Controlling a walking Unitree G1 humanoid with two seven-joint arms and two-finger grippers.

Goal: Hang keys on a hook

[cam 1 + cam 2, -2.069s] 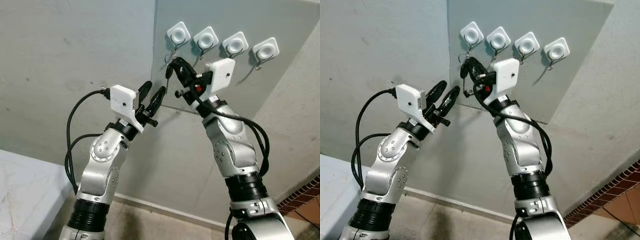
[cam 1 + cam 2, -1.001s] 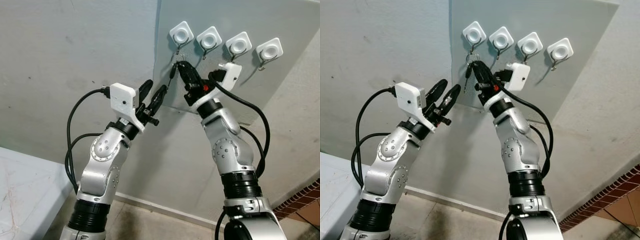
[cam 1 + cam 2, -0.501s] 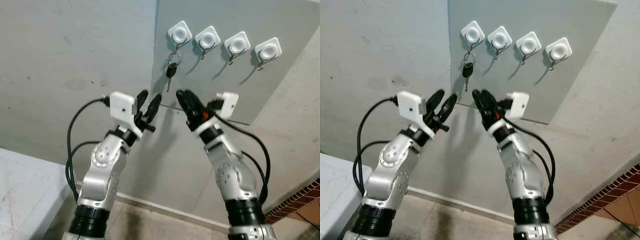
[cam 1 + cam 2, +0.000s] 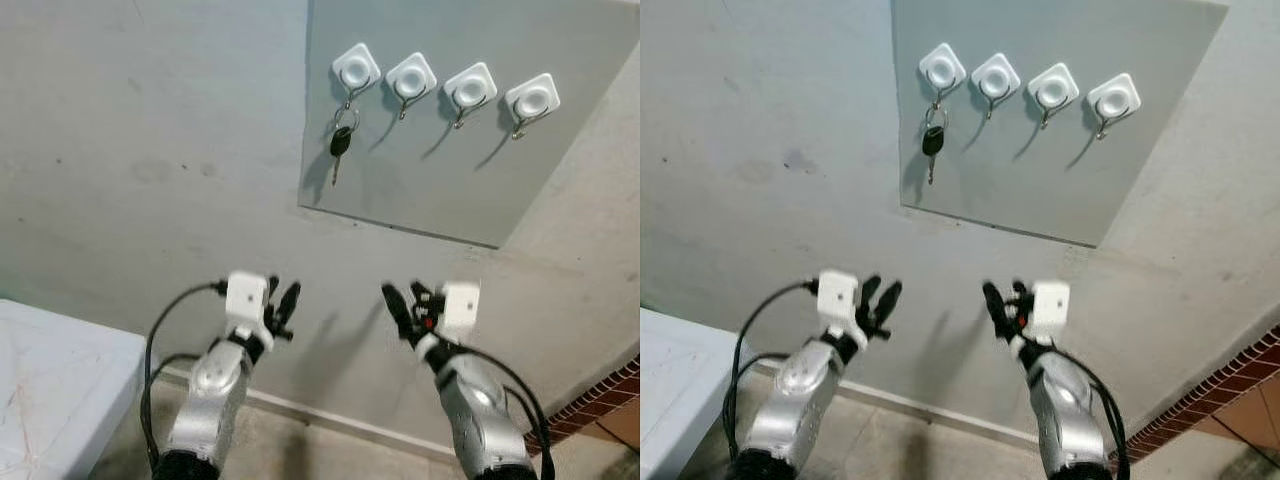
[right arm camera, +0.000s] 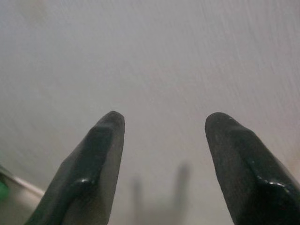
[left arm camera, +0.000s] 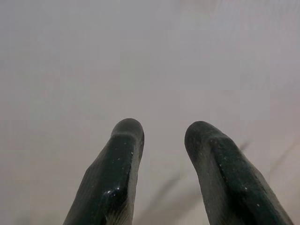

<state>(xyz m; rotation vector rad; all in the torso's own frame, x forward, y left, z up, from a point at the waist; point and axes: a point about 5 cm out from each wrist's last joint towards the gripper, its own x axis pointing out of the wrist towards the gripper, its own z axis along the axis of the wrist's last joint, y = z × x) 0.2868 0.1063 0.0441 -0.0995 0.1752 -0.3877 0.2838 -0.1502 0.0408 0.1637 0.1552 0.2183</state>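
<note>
The keys (image 4: 340, 141) hung from the leftmost hook (image 4: 356, 70) at twelve o'clock, well above the left pincer (image 4: 280, 298) and right pincer (image 4: 405, 299), both spread apart before bare wall (image 4: 150, 150).

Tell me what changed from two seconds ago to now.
The right hand, which held the black-headed key on its silver ring up at the leftmost white square wall hook, let it go and dropped away open; the key now hangs from that hook. The left hand lowered too. The other three hooks stay bare.
</note>
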